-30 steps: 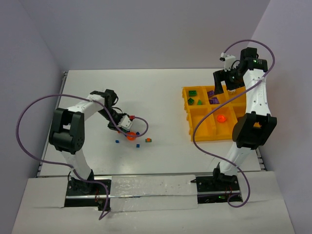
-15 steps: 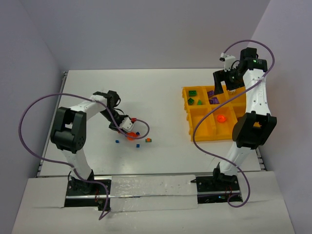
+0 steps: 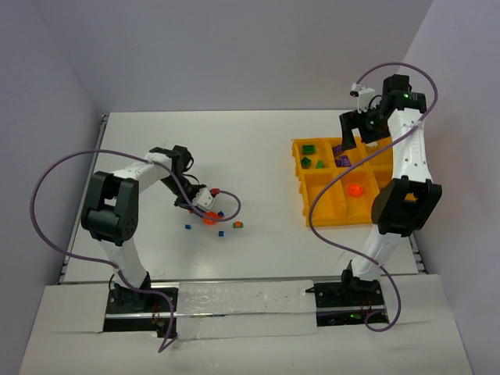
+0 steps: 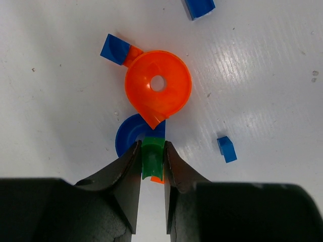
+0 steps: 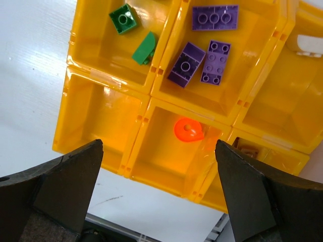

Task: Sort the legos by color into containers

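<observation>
Narrowed since a second ago, my left pincer (image 4: 151,147) nips the small green plastic brick (image 4: 152,161) while my right pincer (image 5: 158,146) gapes above the yellow-orange plastic tray (image 5: 96,121).

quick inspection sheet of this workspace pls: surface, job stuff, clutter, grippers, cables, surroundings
surface: white table, no spills seen
job's things: yellow tray holds green bricks, purple bricks, an orange dish, a brown brick; loose on the table: second orange dish, blue bits, green piece
clutter: nothing seen
grippers: left gripper closed on the green piece; right gripper wide open above the tray
cables: purple cables loop from both arms, one near the loose pieces
surroundings: plain walls on three sides
</observation>
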